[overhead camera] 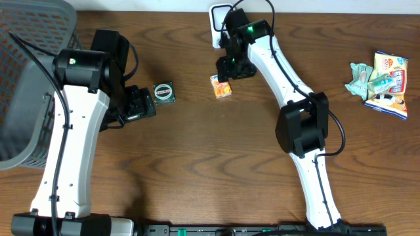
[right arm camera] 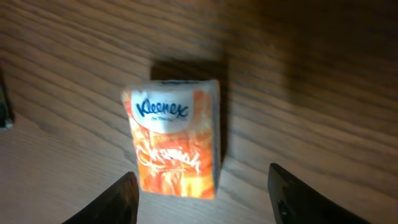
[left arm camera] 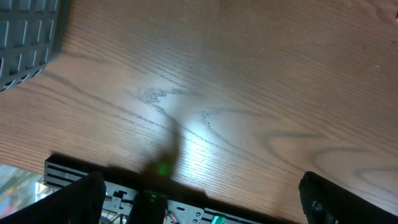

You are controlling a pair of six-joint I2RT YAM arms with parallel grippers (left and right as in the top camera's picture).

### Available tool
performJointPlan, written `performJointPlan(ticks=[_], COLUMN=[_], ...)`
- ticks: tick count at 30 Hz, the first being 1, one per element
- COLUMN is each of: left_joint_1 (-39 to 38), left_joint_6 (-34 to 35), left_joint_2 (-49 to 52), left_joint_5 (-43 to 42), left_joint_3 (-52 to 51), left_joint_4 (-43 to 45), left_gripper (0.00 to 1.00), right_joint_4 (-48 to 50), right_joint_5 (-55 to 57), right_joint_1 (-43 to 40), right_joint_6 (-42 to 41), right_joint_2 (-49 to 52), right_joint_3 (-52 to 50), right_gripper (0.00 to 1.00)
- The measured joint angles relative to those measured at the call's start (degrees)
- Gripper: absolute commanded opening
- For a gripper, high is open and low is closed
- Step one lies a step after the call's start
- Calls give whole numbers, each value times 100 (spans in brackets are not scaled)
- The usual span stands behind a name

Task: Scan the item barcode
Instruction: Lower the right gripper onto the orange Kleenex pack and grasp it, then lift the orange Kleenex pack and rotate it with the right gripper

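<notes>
On a worktop (overhead camera: 197,164), the left fingers (left arm camera: 336,199) are held spread wide, left of centre, a square green packet just beside them. Farther back, mid-worktop, an orange Kleenex tissue pack (right arm camera: 174,140) is seen lying flat, flanked untouched by the spread right fingers (right arm camera: 118,199). At the right edge snack packets (overhead camera: 380,82) are seen, a grey basket (overhead camera: 26,85) at the far left corner.

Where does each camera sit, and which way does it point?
Overhead: fixed above the table, facing down; left arm and right arm show.
Left wrist: on the left arm, facing bare wood and a basket corner; its end effector's fingers show below.
Right wrist: on the right arm, facing down at a Kleenex pack between its fingers.
Shared: overhead also shows that pack.
</notes>
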State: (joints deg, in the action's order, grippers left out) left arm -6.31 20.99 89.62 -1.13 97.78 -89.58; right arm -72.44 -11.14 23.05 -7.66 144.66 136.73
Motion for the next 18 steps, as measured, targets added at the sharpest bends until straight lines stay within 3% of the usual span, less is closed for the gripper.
performJointPlan(ticks=[7, 8, 9, 11, 16, 18], left_joint_1=[0, 0, 0, 0, 0, 0], left_joint_6=[0, 0, 0, 0, 0, 0], left_joint_2=[0, 0, 0, 0, 0, 0], left_joint_5=[0, 0, 0, 2, 2, 2], left_joint_3=[0, 0, 0, 0, 0, 0], left_joint_4=[0, -2, 0, 0, 0, 0], left_gripper=[98, 98, 98, 98, 98, 98], right_joint_4=[627, 754, 837, 1049, 1075, 1010], right_joint_5=[-323, -367, -415, -549, -828, -1012], right_joint_1=[0, 0, 0, -4, -76, -140], right_joint_6=[-7, -15, -26, -52, -96, -101], right_joint_2=[0, 0, 0, -92, -144, -149], right_joint_3=[-667, -809, -933, -1172, -1290, -1283], right_gripper=[56, 52, 38, 23, 4, 2])
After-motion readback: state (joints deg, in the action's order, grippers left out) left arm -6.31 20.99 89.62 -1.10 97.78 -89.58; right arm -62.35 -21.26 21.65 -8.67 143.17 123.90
